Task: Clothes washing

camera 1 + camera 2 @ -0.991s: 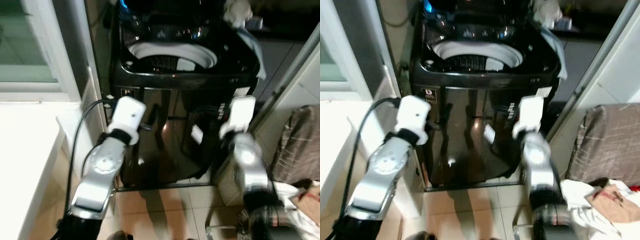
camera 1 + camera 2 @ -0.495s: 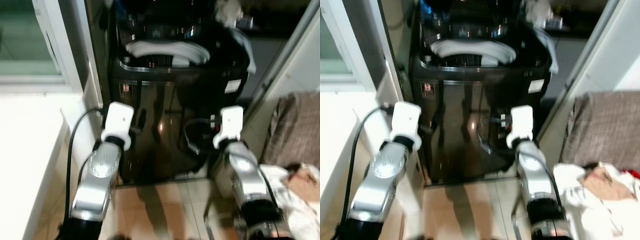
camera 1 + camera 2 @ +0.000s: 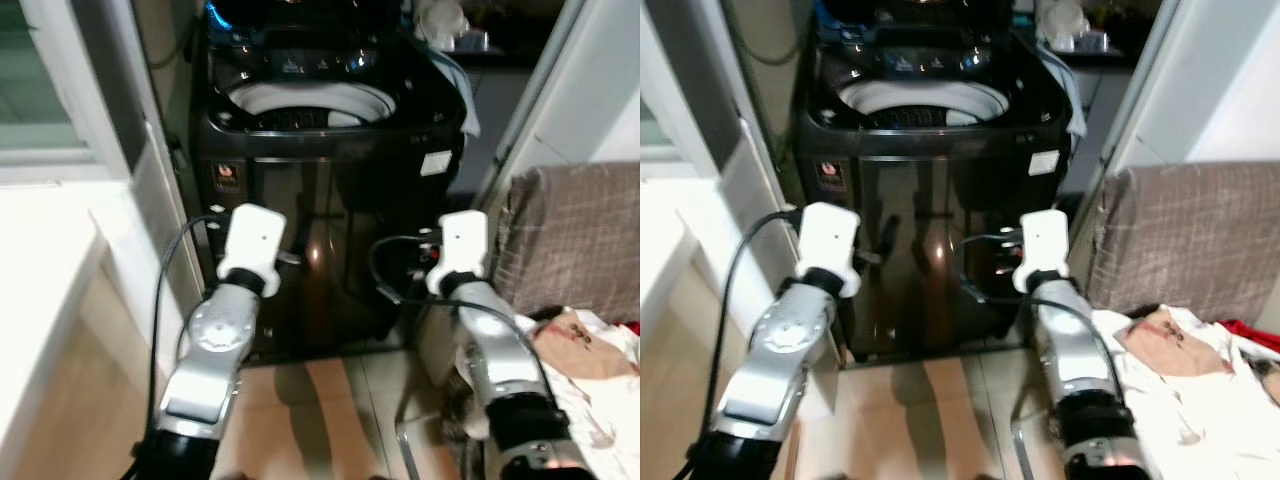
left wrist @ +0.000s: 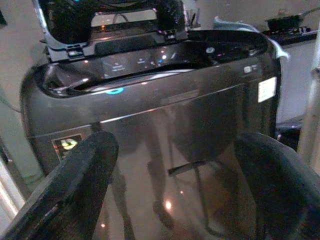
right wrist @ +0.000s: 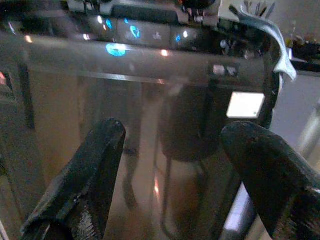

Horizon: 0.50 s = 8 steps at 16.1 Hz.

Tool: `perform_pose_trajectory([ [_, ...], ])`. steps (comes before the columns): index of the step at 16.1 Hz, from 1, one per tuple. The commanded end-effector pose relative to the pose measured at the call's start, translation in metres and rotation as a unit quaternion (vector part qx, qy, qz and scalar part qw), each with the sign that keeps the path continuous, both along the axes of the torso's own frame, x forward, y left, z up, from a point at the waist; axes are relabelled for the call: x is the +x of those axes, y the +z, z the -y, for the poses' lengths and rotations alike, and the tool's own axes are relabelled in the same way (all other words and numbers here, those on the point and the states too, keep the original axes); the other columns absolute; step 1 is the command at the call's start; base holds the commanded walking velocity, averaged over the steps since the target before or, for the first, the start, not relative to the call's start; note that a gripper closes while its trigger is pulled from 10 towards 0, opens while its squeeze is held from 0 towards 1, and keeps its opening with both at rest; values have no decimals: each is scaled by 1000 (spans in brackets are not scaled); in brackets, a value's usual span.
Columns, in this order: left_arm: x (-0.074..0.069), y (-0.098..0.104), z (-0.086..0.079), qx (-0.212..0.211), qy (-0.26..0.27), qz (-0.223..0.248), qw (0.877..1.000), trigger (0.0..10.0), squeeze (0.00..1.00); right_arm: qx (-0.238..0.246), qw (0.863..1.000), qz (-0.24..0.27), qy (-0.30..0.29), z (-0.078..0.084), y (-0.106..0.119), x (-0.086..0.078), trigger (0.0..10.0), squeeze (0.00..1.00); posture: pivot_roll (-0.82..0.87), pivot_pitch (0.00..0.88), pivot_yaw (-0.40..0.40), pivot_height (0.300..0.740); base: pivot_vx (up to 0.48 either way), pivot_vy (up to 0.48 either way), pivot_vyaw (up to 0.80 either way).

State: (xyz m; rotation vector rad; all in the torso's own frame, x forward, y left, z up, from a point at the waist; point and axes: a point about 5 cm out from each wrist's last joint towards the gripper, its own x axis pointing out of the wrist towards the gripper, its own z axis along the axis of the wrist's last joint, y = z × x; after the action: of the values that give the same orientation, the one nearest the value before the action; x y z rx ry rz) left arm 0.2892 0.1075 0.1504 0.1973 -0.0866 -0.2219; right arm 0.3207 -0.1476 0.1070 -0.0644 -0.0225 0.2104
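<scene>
A black top-loading washing machine [image 3: 330, 130] stands straight ahead with its lid up, showing the white rim of the drum [image 3: 305, 100]. Both silver arms are raised in front of its glossy front panel, the white left wrist [image 3: 250, 240] and white right wrist [image 3: 462, 245] level with each other. In the left wrist view my left gripper [image 4: 175, 150] is open and holds nothing, facing the washer's front. My right gripper [image 5: 175, 135] is likewise open and empty. A pile of white and red clothes [image 3: 1185, 350] lies low at the right.
A brown checked cover [image 3: 575, 230] hangs over something right of the washer. A pale blue cloth [image 3: 462, 85] is draped over the washer's right corner. A white wall and window frame [image 3: 80, 110] close in on the left. Beige floor tiles [image 3: 320, 410] lie between the arms.
The whole view has shifted to the right, so the camera moved; more of the clothes pile and brown cover shows. Both arms stay raised before the washer.
</scene>
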Motion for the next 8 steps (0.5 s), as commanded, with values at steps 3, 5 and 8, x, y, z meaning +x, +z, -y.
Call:
perform_pose_trajectory([
  [3,0,-3,-6,7,15,-2,1000,10000,0,-2,1000,3,16,-8,6,4,10000,0,-30,0,-63,740,0,0,517],
  [5,-1,-3,-5,10,17,-2,1000,10000,0,-6,1000,0,18,-8,5,3,10000,0,-27,0,-67,740,0,0,753],
  [8,0,-5,-8,13,21,-4,1000,10000,0,0,1000,-6,7,-7,4,5,10000,0,-27,0,-67,740,0,0,160],
])
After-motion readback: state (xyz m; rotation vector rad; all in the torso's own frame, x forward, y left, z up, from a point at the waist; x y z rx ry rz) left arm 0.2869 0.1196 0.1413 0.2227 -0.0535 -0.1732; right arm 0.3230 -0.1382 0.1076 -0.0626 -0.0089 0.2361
